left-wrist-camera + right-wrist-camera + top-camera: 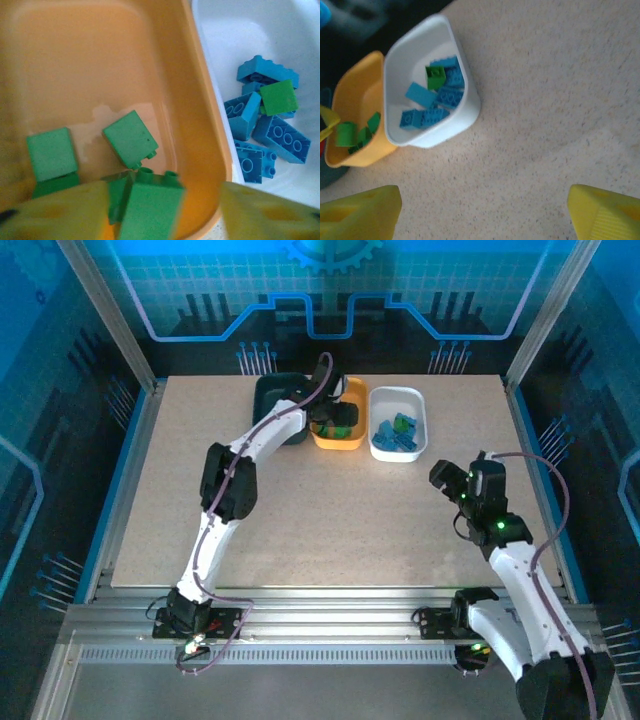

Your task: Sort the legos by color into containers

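My left gripper (pixel 165 212) hangs open over the near end of the orange container (pixel 210 125). A blurred green lego (pixel 150 205) lies between its yellow fingers, close to the left one and well apart from the right. Three more green legos (pixel 50 152) (pixel 131 137) rest on the orange floor. The white container (pixel 225 30) beside it holds several blue legos (pixel 280 137) with one green lego (pixel 278 97) on top. My right gripper (pixel 485 210) stands open over bare table, nothing between its fingers. From above, the left gripper (pixel 335 420) covers the orange container (pixel 350 443).
The dark teal container (pixel 270 390) sits left of the orange one at the back of the table, partly behind the left arm. The white container (pixel 420 405) is the rightmost. My right gripper (pixel 447 476) is at the right, near the table's side edge.
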